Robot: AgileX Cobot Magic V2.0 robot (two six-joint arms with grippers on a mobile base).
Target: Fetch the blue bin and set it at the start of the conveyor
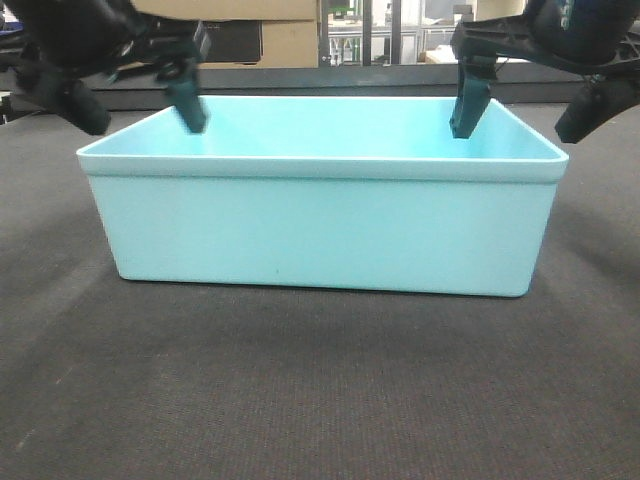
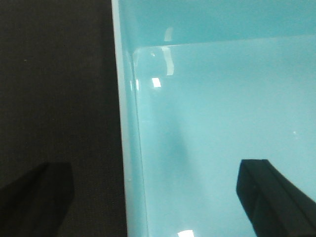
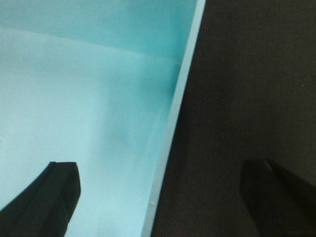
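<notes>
Dark grey woven belt, filling the foreground. The blue bin rests flat on it. The left gripper and right gripper each straddle an end wall, jaws apart, gripping nothing. Placement appears complete; only lifting the arms clear seems left

The blue bin is pale aqua all over, plain and unpatterned, its rim a shade whiter (small white glints sit on the inner floor in the left wrist view). The conveyor belt is dark charcoal grey with a fine woven grain. The left gripper and right gripper are black, one finger of each dark teal. The cardboard boxes behind are tan.
</notes>
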